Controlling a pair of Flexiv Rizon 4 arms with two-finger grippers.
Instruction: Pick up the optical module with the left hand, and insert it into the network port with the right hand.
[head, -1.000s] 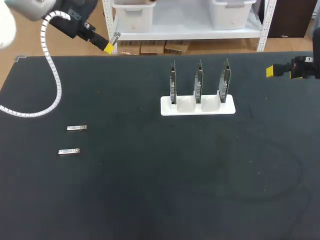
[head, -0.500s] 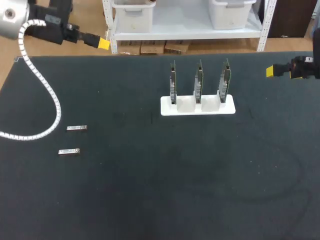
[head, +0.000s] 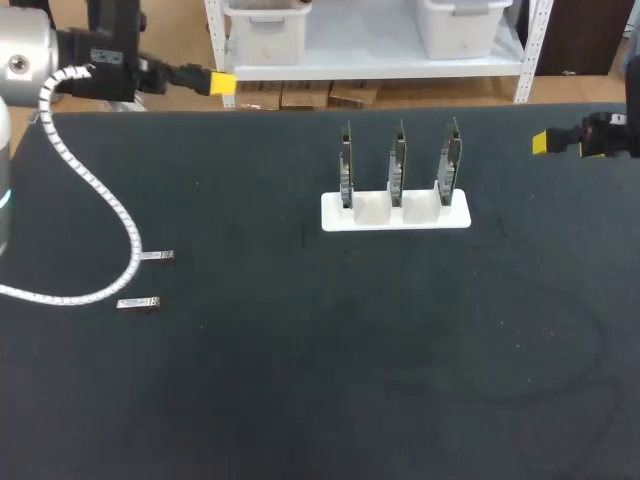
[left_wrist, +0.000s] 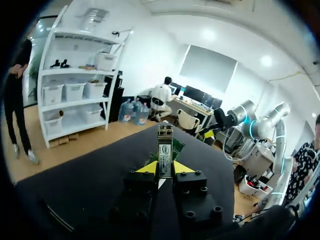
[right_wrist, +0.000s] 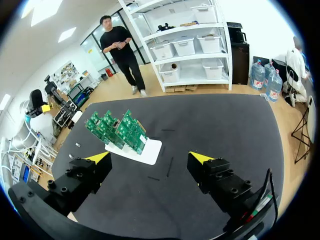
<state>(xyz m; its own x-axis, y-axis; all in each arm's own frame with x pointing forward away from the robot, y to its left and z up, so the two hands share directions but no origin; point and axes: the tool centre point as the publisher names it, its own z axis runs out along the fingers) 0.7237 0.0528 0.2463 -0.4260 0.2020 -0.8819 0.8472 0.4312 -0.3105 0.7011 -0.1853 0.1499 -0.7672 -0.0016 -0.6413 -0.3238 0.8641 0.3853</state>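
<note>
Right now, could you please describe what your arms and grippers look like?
My left arm is a rounded silver-grey shell with a black wrist block, and a white spiral cable trails from it. The left gripper and right gripper are black, blocky, studded with bolts, each with two fingers ending in bright yellow wedge-shaped tips.

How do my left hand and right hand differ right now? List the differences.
Grip: the left hand is shut on a module that sticks out ahead of it; the right hand holds nothing.
Spread: the left hand's fingers sit close together, the right hand's stand wide apart.
Place: the left hand is at the far left corner of the table, the right hand near its right edge.
Both have yellow tips.
</note>
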